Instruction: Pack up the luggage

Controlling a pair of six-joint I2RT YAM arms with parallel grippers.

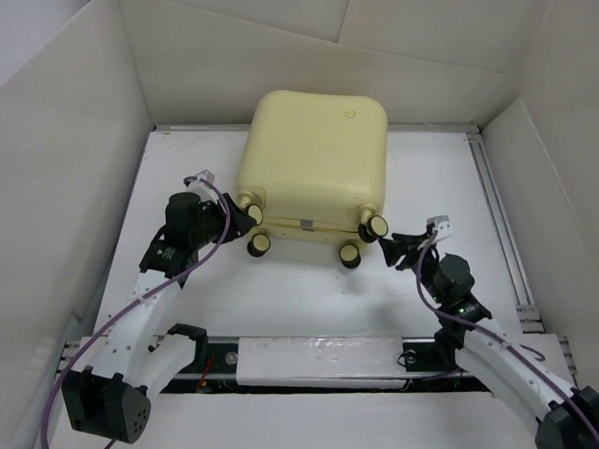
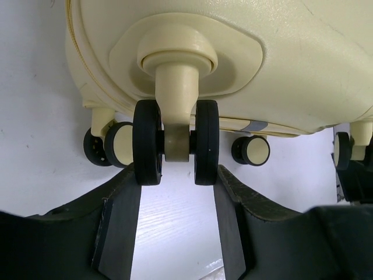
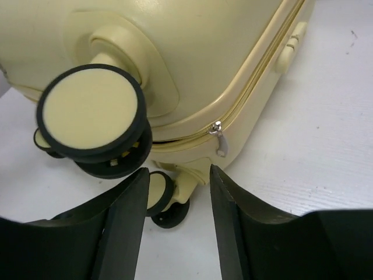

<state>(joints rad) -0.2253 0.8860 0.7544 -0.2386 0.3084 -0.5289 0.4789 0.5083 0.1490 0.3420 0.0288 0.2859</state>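
The luggage (image 1: 314, 159) lies flat and shut at the far middle of the worktop (image 1: 309, 299), just beyond both my arms. Its wheel end points near, towards me, and its long axis runs near to far, as best I judge. My left jaws pinch the near-left caster (image 2: 175, 143) by their tips, 1 on each outer tyre. My right jaws stand apart around nothing, with the near-right caster (image 3: 90, 111) just to their left and the zip pull (image 3: 218, 137) straight ahead. Opening hinges on that pull, I'd say, and my right arm is nearer.
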